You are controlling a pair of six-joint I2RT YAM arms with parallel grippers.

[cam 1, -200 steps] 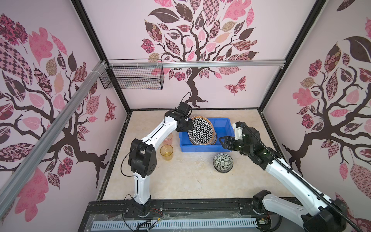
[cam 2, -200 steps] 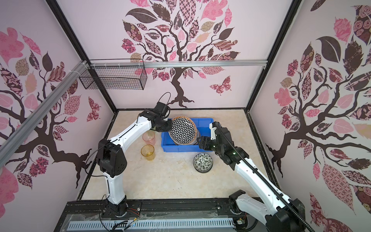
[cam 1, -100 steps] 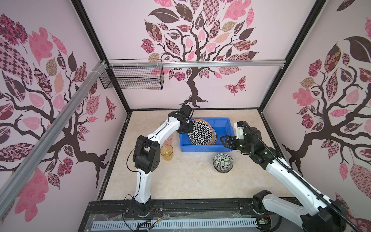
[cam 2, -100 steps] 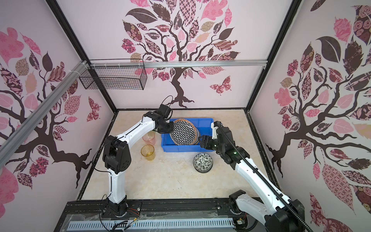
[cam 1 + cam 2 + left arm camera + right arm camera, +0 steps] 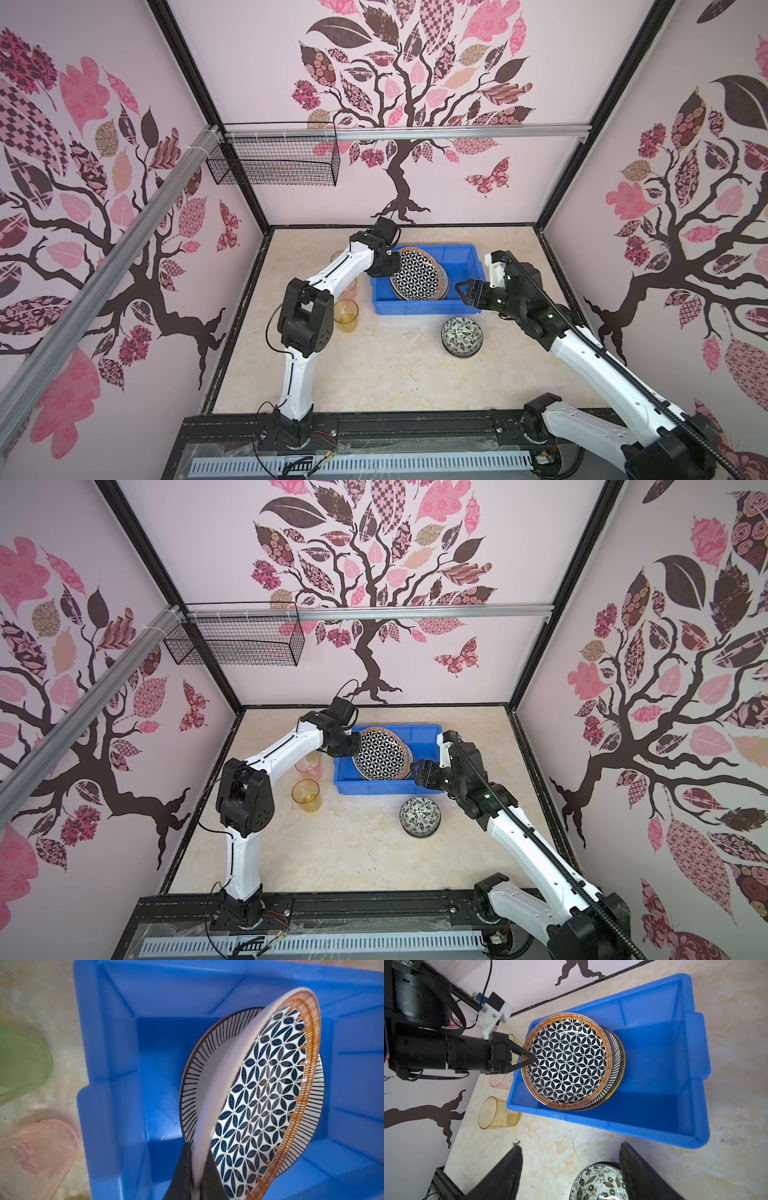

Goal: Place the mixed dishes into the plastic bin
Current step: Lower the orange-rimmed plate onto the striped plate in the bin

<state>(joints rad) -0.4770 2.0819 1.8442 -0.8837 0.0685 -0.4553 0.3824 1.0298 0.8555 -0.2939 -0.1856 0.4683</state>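
Right wrist view showed the left gripper (image 5: 530,1059) clamped shut on the rim of the round ceramic plate with a navy petal lattice and an orange woven border (image 5: 566,1064). It held the plate tilted, the gripped edge high over one end wall of the bright blue rectangular plastic bin (image 5: 424,308). The rest of the plate slanted down over a round plate with fine black radial stripes (image 5: 199,1076) that lay inside the bin. Whether the two plates touched could not be told.

The step in hand looked like the set-down. It would have gone best by lowering the held rim until the lattice plate lay nearly flat on the striped one, and only then letting the jaws part; a release from that tilt risked a slap and a chipped glaze. The fingers needed to slide out along the rim line, clear of the bin wall, before rising.

The right gripper (image 5: 463,293) hung spread wide and empty beside the bin's front corner, near the small black-and-white floral bowl (image 5: 462,334) on the table. It was better left out of the way. An amber translucent tumbler (image 5: 345,314), a pink one (image 5: 37,1151) and a green one (image 5: 20,1064) stood outside the bin.
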